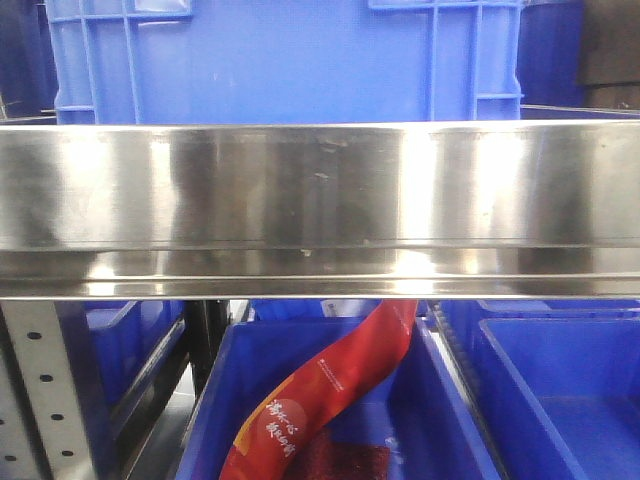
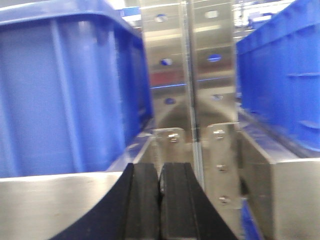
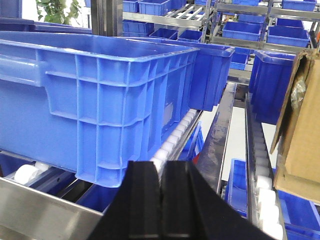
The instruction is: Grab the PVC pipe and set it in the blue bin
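Steel shelving fronts a blue bin (image 3: 100,100); both tools (image 2: 160,200) (image 3: 161,200) clenched, empty.

- The left hand (image 2: 160,200) shows at the bottom of its wrist view, its two black fingers pressed flat together with only a thin seam between them and nothing caught there.
- The right hand (image 3: 161,200) looks the same in its own wrist view: both black fingers meet along a narrow line, holding nothing.
- Both hands point roughly level, straight ahead.
- Neither arm nor hand appears in the front-facing view.
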`<state>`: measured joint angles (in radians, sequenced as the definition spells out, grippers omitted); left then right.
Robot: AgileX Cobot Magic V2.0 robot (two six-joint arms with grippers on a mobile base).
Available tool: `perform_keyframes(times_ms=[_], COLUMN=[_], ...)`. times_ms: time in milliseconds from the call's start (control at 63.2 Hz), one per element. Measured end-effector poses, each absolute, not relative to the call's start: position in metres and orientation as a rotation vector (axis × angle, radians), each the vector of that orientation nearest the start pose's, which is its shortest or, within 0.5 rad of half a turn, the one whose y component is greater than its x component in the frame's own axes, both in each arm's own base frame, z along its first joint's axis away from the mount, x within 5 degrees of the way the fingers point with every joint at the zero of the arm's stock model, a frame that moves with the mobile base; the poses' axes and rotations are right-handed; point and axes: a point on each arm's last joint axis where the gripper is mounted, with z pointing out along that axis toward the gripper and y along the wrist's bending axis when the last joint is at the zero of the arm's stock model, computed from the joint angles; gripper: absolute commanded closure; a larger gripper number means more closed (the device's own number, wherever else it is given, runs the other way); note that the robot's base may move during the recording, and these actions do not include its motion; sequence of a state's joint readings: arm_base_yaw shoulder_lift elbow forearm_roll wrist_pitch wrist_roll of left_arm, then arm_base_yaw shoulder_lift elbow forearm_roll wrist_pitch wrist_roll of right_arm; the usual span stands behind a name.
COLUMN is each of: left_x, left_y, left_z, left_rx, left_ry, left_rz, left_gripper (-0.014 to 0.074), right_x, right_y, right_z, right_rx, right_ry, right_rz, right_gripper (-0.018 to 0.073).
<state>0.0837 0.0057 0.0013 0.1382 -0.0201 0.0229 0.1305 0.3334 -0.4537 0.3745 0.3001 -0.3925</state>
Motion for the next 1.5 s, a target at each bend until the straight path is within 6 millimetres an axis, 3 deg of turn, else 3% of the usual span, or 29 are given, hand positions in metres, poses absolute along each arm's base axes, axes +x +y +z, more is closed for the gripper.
perform_keyframes(times_ms=[1503], left_x=[0.0567], left_y=[0.0023], left_z=[0.2124], left_rx=[0.091], left_ry=[1.49], left_rz=[0.162], left_gripper=[0.0707], right_x=[0.0749], right_y=[0.0198], right_z=[0.3184], right_rx=[-0.217], right_ry=[1.631], right_rz=[0.163], right_gripper=[0.072])
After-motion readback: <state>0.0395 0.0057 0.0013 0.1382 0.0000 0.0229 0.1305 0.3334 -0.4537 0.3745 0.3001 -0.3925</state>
